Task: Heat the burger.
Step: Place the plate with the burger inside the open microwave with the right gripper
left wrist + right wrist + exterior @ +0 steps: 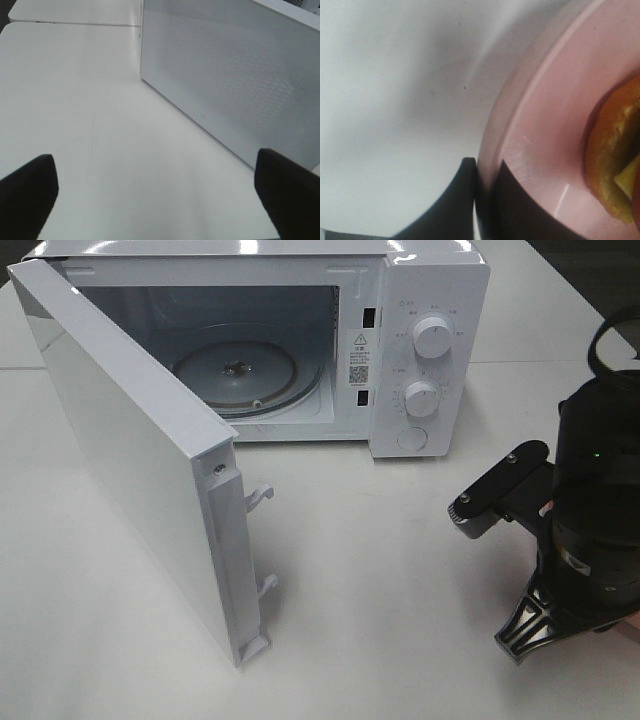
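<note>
burger (609,150) cut off; right tool (484,170) pinching plate (540,125) rim

Microwave (430,340) at rear of table (380,580), door (125,450) open leftward, turntable (235,372) inside, burger (612,155) on plate (545,125), rim between right fingers (455,205)

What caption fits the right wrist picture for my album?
Right gripper shut on the rim of a flat round pink plate carrying a glossy orange-brown burger.
</note>
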### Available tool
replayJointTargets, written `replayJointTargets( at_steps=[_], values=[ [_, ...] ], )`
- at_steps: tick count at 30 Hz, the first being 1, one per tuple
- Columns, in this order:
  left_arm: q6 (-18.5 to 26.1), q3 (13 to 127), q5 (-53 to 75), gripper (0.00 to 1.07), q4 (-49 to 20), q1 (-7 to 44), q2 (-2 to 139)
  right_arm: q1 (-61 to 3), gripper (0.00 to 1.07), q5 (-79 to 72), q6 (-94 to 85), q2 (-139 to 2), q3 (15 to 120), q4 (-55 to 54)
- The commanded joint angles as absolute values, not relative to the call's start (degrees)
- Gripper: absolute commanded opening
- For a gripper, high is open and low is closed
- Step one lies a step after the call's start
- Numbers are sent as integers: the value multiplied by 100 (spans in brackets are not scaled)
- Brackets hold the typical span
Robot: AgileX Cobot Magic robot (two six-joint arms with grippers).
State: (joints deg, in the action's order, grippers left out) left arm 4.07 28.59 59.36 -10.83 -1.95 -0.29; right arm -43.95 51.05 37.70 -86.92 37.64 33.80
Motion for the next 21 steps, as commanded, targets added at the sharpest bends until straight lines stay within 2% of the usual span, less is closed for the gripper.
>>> replayJointTargets(
  at_steps=[1, 21],
  values=[
    [407, 2848, 5896, 100, -1083, -189, -126, -4555, 0, 5449, 3816, -8468, 3753, 3655],
    [407, 2848, 5896, 100, -1077, -189, -126, -5718, 0, 5626, 3489, -8159, 3575, 3673]
  ],
)
